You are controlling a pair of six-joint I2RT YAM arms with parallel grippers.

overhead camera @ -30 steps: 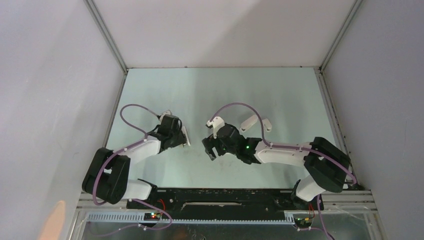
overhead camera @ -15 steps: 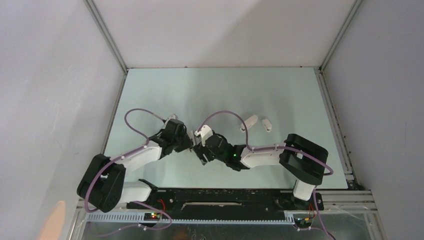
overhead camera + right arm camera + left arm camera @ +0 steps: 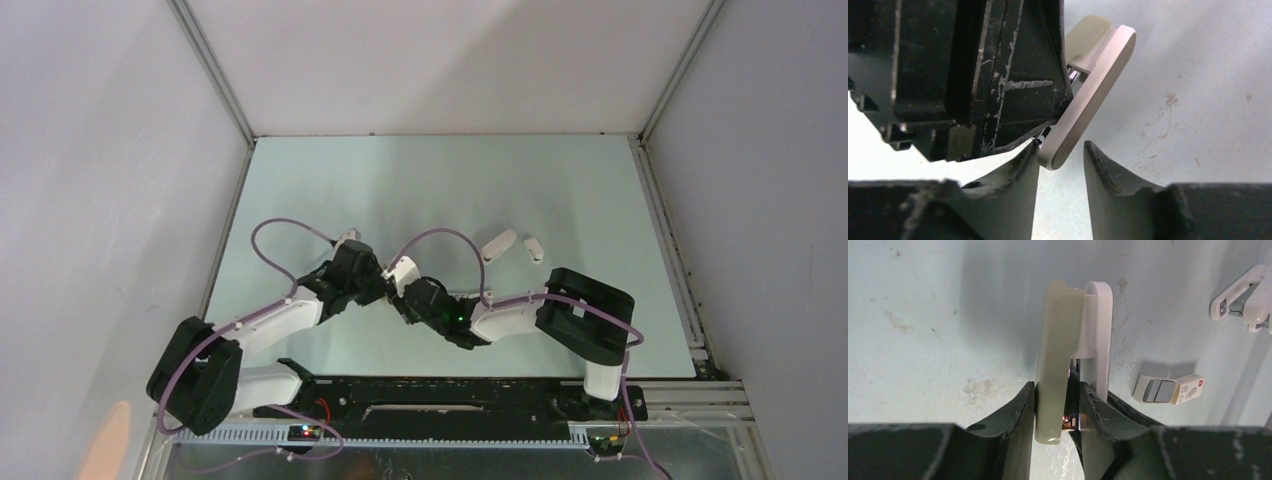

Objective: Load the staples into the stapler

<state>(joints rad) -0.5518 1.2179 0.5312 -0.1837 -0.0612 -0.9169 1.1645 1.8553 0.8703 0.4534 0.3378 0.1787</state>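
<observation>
Grey staples point(image 3: 1159, 390) lie on the table point(image 3: 923, 315) against a white box point(image 3: 1189, 388), off to one side of the stapler point(image 3: 1073, 350).
Cream on top and white beneath, the stapler is pinched at its near end by the left gripper point(image 3: 1058, 395). The right gripper point(image 3: 1060, 150) straddles the tip of the white base, jaws partly spread: one finger point(image 3: 1025, 165) touches it, and a gap shows at the other.

The left gripper point(image 3: 1058, 402) clamps the stapler point(image 3: 1063, 330); staples point(image 3: 1159, 391) lie rightward.
</observation>
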